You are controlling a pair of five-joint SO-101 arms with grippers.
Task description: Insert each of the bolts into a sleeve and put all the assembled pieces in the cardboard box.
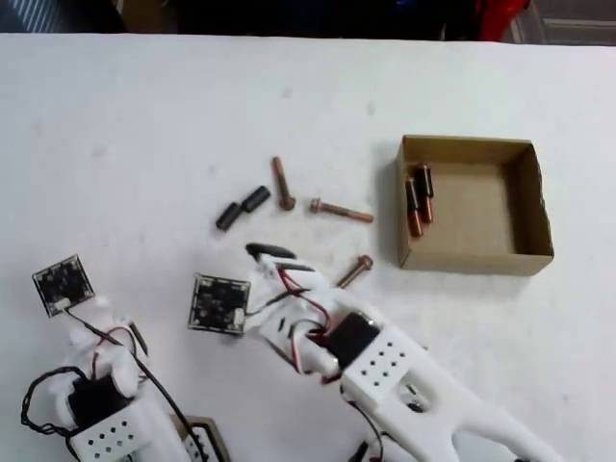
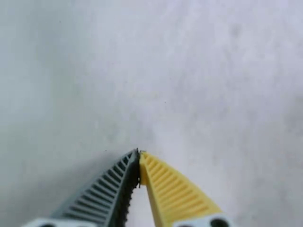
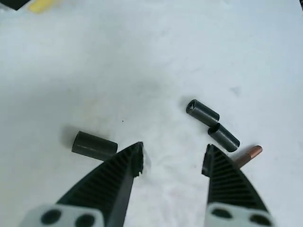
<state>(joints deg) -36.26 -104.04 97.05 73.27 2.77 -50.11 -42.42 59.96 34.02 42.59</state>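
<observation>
Cardboard box [image 1: 472, 258] stands open on the white table [image 1: 144, 115] in the high view. Two assembled pieces [image 1: 418, 200] lie side by side inside it, against its left wall. Three bare bolts lie on the table left of the box. The nearest bolt [image 1: 342, 210] is just off that wall, a second bolt [image 1: 354, 271] is off the box's near left corner, and a third bolt [image 1: 281, 183] is farther left. A pair of black sleeves [image 1: 255, 199] lies end to end, farther still from the box. The right gripper [image 1: 272, 258] is low over the table, left of the box and near the second bolt. The left arm [image 1: 96, 414] sits at the table's near edge, well apart from the box.

In the left wrist view, the left gripper [image 2: 138, 158] has its grey and yellow fingers pressed together at the tips, with nothing between them and bare table beneath.

In the right wrist view, the right gripper [image 3: 173, 153] has its black fingers spread wide and holds nothing. A lone sleeve [image 3: 94, 145] lies just beside one fingertip. The pair of black sleeves [image 3: 202, 112] lies past the other fingertip, and a copper bolt end [image 3: 248, 156] is just beside that finger.
</observation>
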